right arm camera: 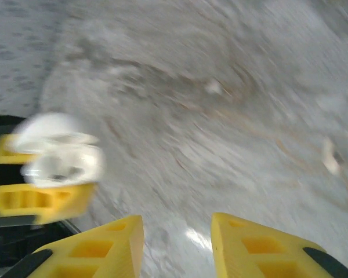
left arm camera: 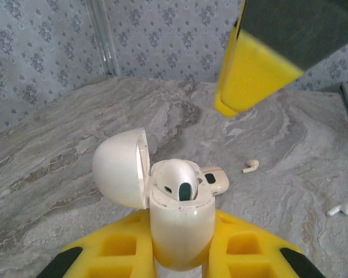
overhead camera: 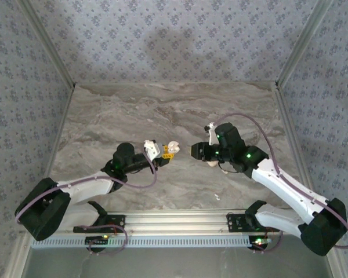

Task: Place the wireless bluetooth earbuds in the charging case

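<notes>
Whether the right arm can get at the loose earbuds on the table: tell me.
Likely yes. The right gripper is open and empty, and the loose earbuds lie on bare table with nothing over them. The left gripper, holding the charging case, sits close by.

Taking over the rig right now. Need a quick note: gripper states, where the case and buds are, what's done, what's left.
Left gripper: shut on the charging case, lid open.
Right gripper: open, empty, close to the case.
Done: one seated earbud sits in the case.
Left: a loose earbud and a second loose earbud lie on the table.
Cream piece behind the case: cannot tell what it is.
</notes>
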